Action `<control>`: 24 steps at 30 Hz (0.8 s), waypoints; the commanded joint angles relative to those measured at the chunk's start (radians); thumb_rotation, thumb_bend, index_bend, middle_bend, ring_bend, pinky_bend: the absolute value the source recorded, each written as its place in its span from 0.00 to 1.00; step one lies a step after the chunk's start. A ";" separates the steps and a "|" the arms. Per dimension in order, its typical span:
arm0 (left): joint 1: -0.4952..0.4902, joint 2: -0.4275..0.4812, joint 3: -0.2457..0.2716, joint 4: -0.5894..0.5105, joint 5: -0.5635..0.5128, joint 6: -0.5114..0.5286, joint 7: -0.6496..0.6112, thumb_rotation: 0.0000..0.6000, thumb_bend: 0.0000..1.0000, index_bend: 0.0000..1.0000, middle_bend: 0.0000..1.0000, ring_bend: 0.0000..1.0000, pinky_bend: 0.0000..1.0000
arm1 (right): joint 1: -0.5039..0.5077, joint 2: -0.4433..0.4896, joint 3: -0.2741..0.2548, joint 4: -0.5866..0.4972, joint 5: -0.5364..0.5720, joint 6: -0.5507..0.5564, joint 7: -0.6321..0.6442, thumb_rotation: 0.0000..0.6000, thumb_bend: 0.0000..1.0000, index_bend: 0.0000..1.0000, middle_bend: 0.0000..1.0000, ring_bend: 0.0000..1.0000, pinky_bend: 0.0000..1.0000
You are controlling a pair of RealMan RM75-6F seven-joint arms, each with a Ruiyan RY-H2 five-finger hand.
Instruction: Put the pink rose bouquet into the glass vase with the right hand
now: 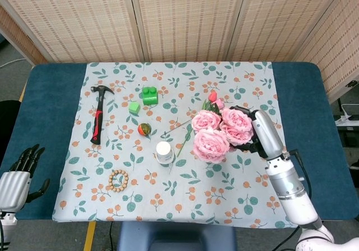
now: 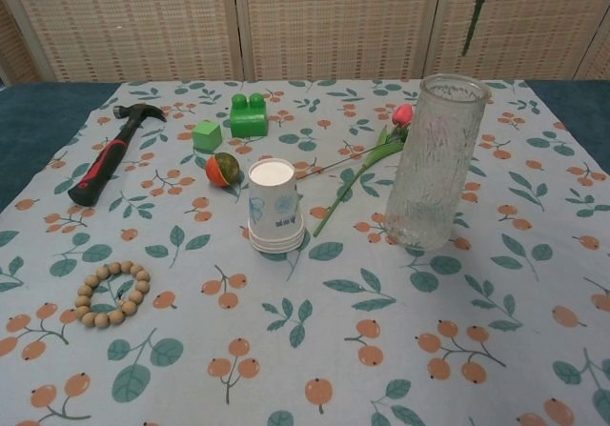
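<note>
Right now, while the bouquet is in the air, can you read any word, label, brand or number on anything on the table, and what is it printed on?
White paper cup stack: a blue print on its side, too small and blurred to read.
Red-and-black-handled hammer: no legible marking.
Green toy brick, wooden bead bracelet and clear textured glass vase: no text.
Nothing is legible in either view.

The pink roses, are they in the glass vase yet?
Not yet. Picking up is done: the right robot hand holds the pink rose bouquet in the air, with a stem tip hanging above the glass vase. Lowering the stems in is still left.
</note>
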 commanded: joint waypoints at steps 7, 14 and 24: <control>0.001 0.000 0.000 0.000 0.004 0.005 -0.002 1.00 0.37 0.01 0.02 0.05 0.29 | 0.031 0.024 0.047 -0.015 0.099 -0.094 0.107 1.00 0.52 0.86 1.00 0.94 1.00; 0.002 0.002 0.000 -0.001 0.007 0.008 -0.007 1.00 0.37 0.01 0.02 0.05 0.29 | 0.035 0.022 0.046 -0.039 0.110 -0.086 0.072 1.00 0.52 0.86 1.00 0.94 1.00; 0.003 0.003 0.000 -0.003 0.008 0.010 -0.008 1.00 0.37 0.01 0.02 0.05 0.29 | 0.044 0.022 0.047 -0.087 0.140 -0.066 0.007 1.00 0.52 0.86 1.00 0.94 1.00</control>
